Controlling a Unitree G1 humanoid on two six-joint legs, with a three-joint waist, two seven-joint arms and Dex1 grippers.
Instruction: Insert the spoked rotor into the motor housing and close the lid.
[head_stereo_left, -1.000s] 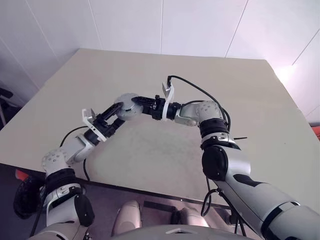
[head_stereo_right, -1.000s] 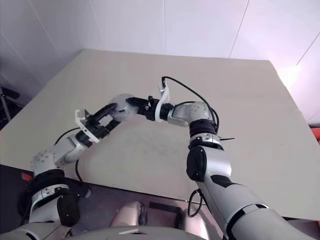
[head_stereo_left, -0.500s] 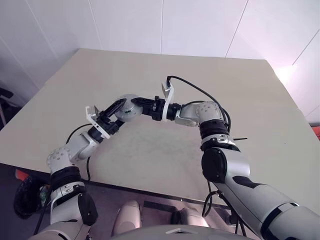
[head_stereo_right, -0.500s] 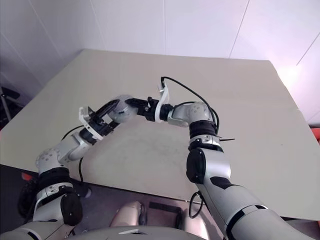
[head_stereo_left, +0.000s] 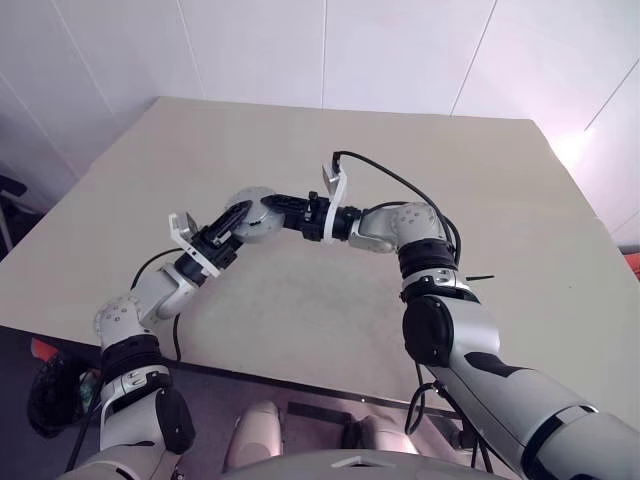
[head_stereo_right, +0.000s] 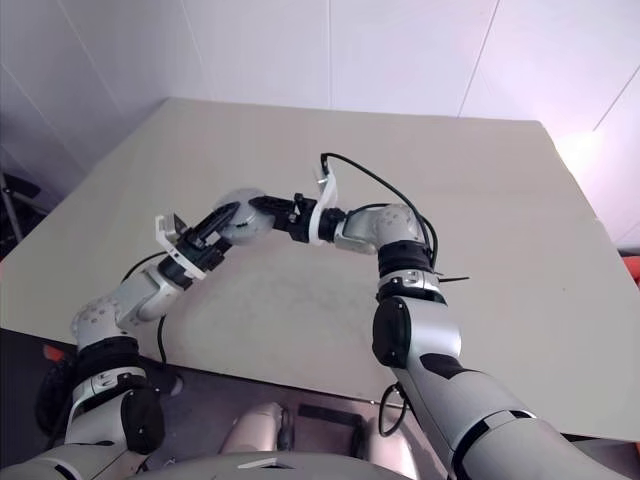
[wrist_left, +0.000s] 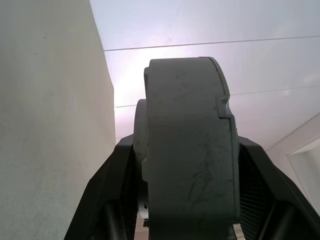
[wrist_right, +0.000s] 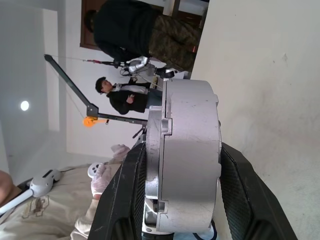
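A thick grey round drum (head_stereo_left: 255, 212), which I take for the motor housing, hangs above the beige table (head_stereo_left: 330, 300) between both arms. In the wrist views a thinner grey disc (wrist_right: 154, 165) sits flush against one face of the drum (wrist_left: 190, 150); it may be the lid. The spoked rotor is hidden. My left gripper (head_stereo_left: 238, 217) comes in from the left, and its black fingers (wrist_left: 112, 195) press the drum's two faces. My right gripper (head_stereo_left: 272, 206) reaches in from the right, its fingers (wrist_right: 127, 195) shut on the same drum.
A black cable (head_stereo_left: 400, 185) loops over the right forearm. The table's front edge (head_stereo_left: 300, 380) runs below the arms. In the right wrist view, people (wrist_right: 120, 97) stand in the room beyond the table.
The left gripper's fingers have narrowed onto the drum. Both arms and the drum have stayed where they were.
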